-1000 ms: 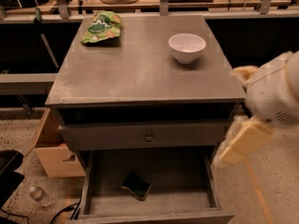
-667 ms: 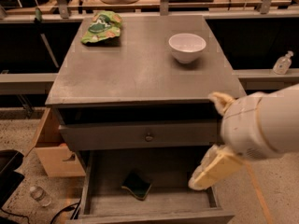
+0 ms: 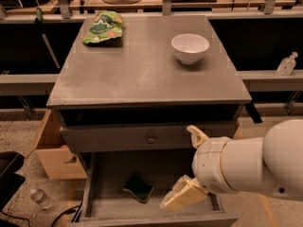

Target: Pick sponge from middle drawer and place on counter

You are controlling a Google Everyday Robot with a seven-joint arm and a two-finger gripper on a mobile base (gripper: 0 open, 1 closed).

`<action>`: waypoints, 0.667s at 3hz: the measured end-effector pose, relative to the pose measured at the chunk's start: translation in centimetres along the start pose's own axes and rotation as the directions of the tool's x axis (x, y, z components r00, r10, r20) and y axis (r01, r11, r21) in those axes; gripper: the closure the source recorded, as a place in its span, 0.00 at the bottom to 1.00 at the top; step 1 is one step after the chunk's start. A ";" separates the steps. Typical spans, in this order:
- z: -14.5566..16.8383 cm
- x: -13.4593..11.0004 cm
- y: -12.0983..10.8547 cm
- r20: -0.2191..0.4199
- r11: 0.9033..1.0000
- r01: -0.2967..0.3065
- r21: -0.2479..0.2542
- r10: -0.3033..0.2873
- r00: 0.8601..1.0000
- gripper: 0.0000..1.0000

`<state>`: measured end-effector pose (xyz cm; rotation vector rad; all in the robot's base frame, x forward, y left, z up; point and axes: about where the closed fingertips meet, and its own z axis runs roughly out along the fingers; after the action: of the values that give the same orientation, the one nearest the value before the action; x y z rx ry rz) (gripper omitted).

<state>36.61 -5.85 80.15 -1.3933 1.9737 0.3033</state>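
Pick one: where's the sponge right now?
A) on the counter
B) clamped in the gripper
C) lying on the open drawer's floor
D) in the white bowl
C: the sponge lies flat on the middle drawer floor, while the gripper hangs open just to its right in the image, not touching it.

A robot gripper point(image 3: 177, 168) hangs with jaws spread wide over the right side of the open middle drawer point(image 3: 88, 193). A dark green sponge point(image 3: 139, 187) lies on the drawer's grey floor, just left of the lower jaw and apart from it. Above, the grey surface point(image 3: 142, 74) carries a white bowl point(image 3: 190, 48) and a green snack bag point(image 3: 104, 27), well apart.
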 end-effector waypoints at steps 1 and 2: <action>0.8 0.1 0.4 -0.010 1.000 -0.003 -0.009 0.002 1.000 0.00; 5.1 2.6 1.4 -0.006 0.998 -0.048 -0.042 0.048 0.999 0.00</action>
<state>36.94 -4.43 74.50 -1.3755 2.0179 0.3662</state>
